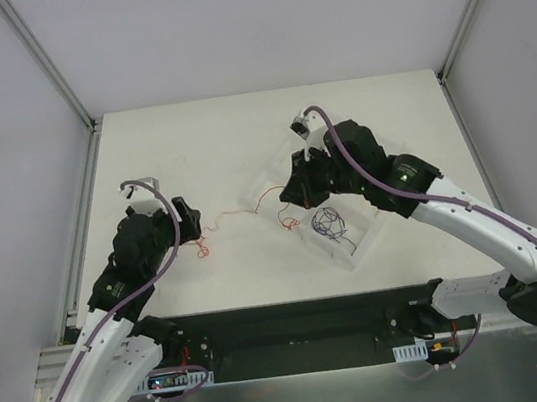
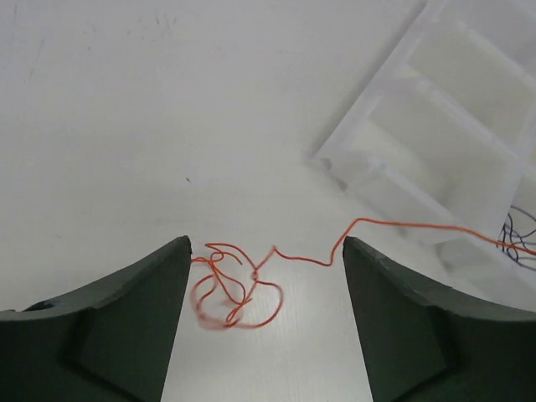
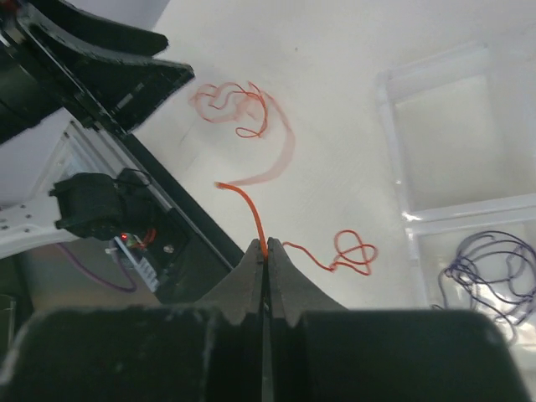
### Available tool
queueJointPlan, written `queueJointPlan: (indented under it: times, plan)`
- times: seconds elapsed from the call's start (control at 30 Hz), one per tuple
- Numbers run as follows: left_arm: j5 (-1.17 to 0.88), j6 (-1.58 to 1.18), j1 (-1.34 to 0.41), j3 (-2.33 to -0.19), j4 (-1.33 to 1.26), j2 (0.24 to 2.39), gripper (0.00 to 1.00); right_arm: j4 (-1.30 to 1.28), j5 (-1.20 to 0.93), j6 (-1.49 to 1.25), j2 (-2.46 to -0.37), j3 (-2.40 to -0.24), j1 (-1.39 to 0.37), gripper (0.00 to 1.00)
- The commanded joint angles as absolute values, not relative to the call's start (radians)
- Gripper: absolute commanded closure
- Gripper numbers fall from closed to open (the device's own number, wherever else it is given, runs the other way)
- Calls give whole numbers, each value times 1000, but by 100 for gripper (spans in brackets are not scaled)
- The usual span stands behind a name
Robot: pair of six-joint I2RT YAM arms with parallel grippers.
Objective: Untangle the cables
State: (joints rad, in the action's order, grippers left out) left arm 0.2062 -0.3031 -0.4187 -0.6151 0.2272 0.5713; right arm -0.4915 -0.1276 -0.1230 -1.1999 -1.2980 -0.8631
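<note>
A thin orange-red cable [image 1: 240, 215] runs across the table from a loose curl [image 1: 203, 248] on the left to my right gripper [image 1: 289, 198]. The right gripper [image 3: 265, 247] is shut on this cable [image 3: 249, 209] and holds it well above the table. My left gripper [image 1: 194, 222] is open. Its jaws stand wide apart on either side of the curl [image 2: 234, 295], which looks blurred, and do not touch it. The free end of the orange-red cable [image 3: 353, 252] hangs curled by the tray. A dark blue cable [image 3: 494, 268] lies in a tray compartment, and also shows in the top view [image 1: 328, 220].
A clear plastic compartment tray [image 1: 267, 176] lies at an angle under the right arm, and its corner [image 2: 394, 142] shows in the left wrist view. The black base rail [image 1: 297, 323] runs along the near table edge. White walls and frame posts surround the table.
</note>
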Motion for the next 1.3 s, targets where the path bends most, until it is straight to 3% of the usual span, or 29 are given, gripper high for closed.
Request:
queueJointPlan:
  times: [0.0,0.23,0.43,0.67,0.93,1.0,1.1,1.27]
  plan:
    - [74,-285,-413,-676,272,571,25,-471,-303,-279,-1300,-1391,-825,100]
    - [-304,-244,-413,-681,151,493,35,-446,-426,-412,-1410,-1448,-819,100]
    - [-713,-324,-414,-583,-139,475,35,-315,-506,-541,-1459,-1411,-818,99]
    - [-730,-361,-433,-571,-210,587,27,-166,-584,-666,-1473,-1371,-819,100]
    - [-633,-293,-436,-581,-227,623,27,-78,-635,-724,-1477,-1339,-819,100]
    - [-676,-307,-437,-594,-236,664,32,-68,-637,-729,-1477,-1336,-819,100]
    - [-732,-342,-440,-591,-267,709,47,-63,-629,-730,-1480,-1344,-819,100]
    - [-701,-351,-453,-545,-272,712,65,-45,-612,-739,-1482,-1382,-815,99]
